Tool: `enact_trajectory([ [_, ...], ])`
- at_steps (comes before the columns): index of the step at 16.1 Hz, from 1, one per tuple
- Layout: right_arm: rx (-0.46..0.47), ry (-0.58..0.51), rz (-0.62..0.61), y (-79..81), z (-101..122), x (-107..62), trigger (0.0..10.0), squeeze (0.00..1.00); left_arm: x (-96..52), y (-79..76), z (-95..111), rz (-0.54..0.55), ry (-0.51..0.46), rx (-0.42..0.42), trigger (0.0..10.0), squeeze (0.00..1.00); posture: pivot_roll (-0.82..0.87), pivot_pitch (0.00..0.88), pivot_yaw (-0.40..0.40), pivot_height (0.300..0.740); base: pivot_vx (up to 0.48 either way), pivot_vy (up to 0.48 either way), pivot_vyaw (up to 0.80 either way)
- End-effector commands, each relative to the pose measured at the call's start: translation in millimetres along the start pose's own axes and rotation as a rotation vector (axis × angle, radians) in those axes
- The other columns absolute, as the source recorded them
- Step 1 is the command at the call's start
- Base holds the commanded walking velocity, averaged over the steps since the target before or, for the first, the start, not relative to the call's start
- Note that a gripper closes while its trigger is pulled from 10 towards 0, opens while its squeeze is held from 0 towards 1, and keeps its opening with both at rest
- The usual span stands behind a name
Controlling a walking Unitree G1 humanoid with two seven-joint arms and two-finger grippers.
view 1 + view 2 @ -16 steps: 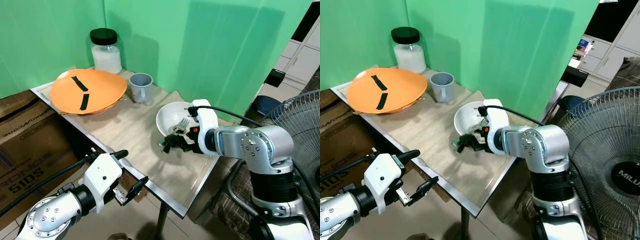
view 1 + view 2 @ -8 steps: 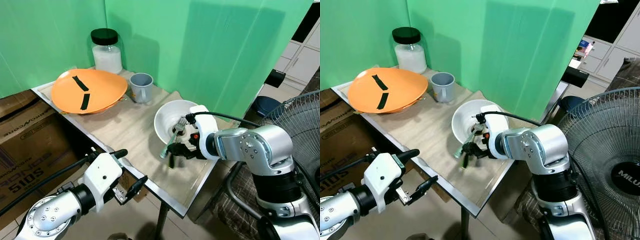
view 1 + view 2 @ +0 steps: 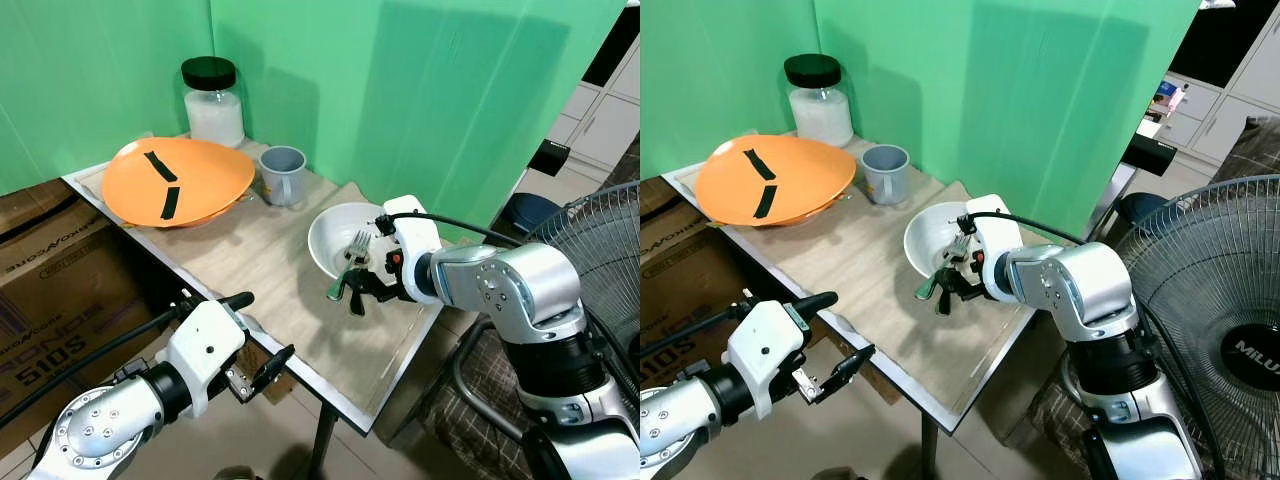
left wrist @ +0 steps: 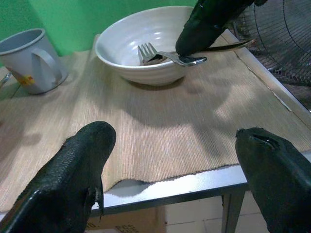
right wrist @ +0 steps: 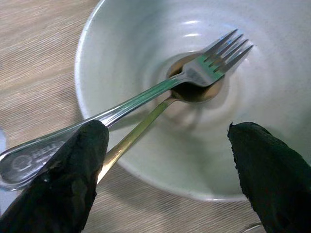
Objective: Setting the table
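Resting in white bowl on placemat: fork, handle over rim. R gripper spread wide at handle, not pinching. L gripper spread, off table edge.

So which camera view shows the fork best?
The right wrist view: the fork lies close, tines in the white bowl, handle over the rim. The left wrist view shows it small, side-on; the eye views show it tiny.

Cardboard box beside surface: partial print "RONOS", "510S". Fan hub: "MILU", cut off. Fork handle: stamped lettering, illegible.
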State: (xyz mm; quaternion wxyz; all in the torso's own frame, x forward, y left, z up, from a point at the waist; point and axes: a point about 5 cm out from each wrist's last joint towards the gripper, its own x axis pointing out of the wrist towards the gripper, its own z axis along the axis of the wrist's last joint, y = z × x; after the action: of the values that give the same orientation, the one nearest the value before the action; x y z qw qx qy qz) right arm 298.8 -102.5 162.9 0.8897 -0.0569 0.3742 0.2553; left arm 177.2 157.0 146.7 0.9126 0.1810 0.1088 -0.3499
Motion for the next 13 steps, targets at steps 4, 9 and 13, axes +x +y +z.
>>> enact_trajectory([
  [4,0.130,-0.107,0.077,0.3,22.6,-6.4,10.0,0.00,1.9,1.1,-0.6,0.004,0.005,0.006,10.0,0.00,0.11,0.000,-0.084,0.740,0.000,0.000,0.00],
  [9,0.156,-0.058,0.124,16.1,23.4,2.2,10.0,0.00,4.5,-0.5,0.2,-0.012,0.000,-0.001,10.0,0.00,0.10,0.000,-0.081,0.740,0.000,0.000,0.00],
  [13,0.166,-0.049,0.052,18.7,23.6,15.5,10.0,0.00,5.0,-1.1,1.4,-0.021,-0.003,-0.006,10.0,0.00,0.10,0.000,-0.082,0.740,0.000,0.000,0.00],
])
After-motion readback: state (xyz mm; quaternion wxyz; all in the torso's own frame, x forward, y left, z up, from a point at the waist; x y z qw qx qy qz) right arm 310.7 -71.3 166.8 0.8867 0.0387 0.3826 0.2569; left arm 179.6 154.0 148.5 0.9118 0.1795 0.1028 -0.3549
